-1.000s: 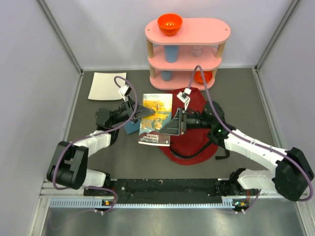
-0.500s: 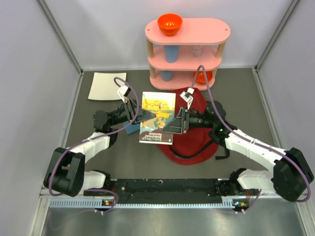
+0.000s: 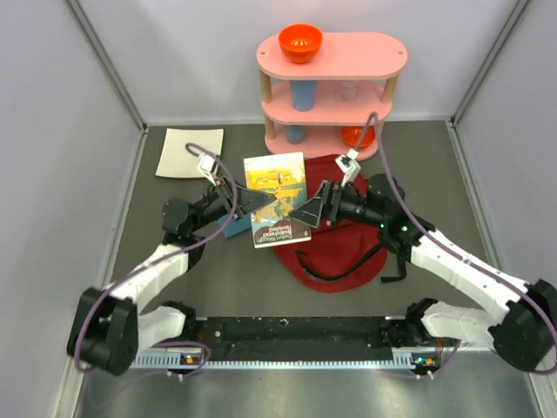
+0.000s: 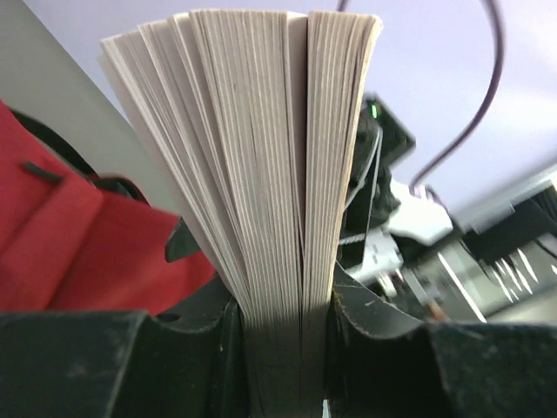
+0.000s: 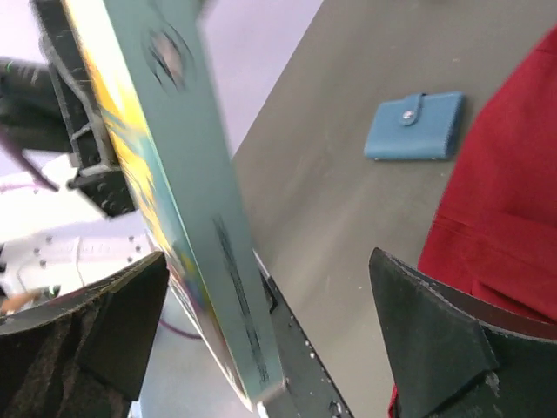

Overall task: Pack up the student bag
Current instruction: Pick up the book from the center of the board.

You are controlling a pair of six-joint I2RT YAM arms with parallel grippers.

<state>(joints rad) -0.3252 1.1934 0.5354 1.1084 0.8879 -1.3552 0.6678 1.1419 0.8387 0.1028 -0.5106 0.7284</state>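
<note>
Tabletop (image 3: pixel 435 165) — book (image 3: pixel 277 198) partly hides wallet (image 5: pixel 414 127), perhaps bag (image 3: pixel 339 261).

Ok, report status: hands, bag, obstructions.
Left hand shut on book. Right hand open at book's far edge. Student bag on table, book not in yet. Right arm lies over bag.

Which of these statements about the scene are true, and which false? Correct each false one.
1. The left pincer grips the book. True.
2. The right pincer is clamped shut on the book. False: its jaws stand open on either side of the book's edge.
3. A blue wallet lies on the table. True.
4. The top of the pink shelf is bare. False: an orange bowl stands there.
5. The book lies inside the student bag. False: it is held in the air, outside the bag.
</note>
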